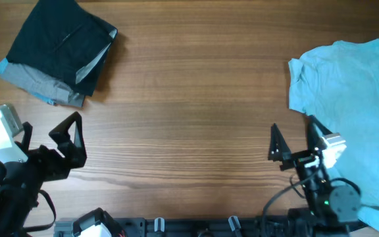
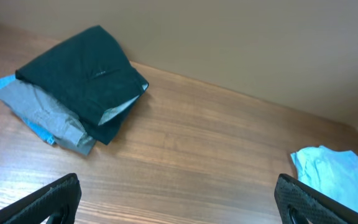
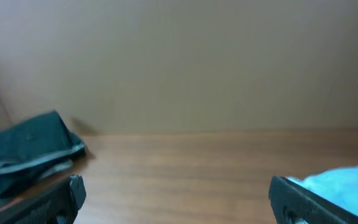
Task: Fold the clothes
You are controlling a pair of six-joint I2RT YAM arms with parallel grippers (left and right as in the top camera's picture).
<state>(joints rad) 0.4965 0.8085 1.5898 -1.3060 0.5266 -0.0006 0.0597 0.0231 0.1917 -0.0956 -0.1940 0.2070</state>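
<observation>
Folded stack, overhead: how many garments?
3 visible: dark teal garment on top, grey garment under it, light blue garment edging out at the bottom. More may be hidden inside.

Inventory: 2 grippers, 4 garments, 1 table.

Grippers: two, the left gripper [image 1: 50,125] and the right gripper [image 1: 291,125], each with two fingers, four fingers in total. Garments: four, counted by colour. One light blue shirt [image 1: 354,99], unfolded, lies just beside the right gripper, on its right and ahead of it. Three folded pieces make one stack [image 1: 61,49] ahead of the left gripper: one dark teal piece [image 2: 79,81] on top, one grey piece [image 2: 39,106] under it, one light blue piece [image 2: 2,83] at the bottom edge. Stacks: one. Table [image 1: 189,99]: one.
</observation>
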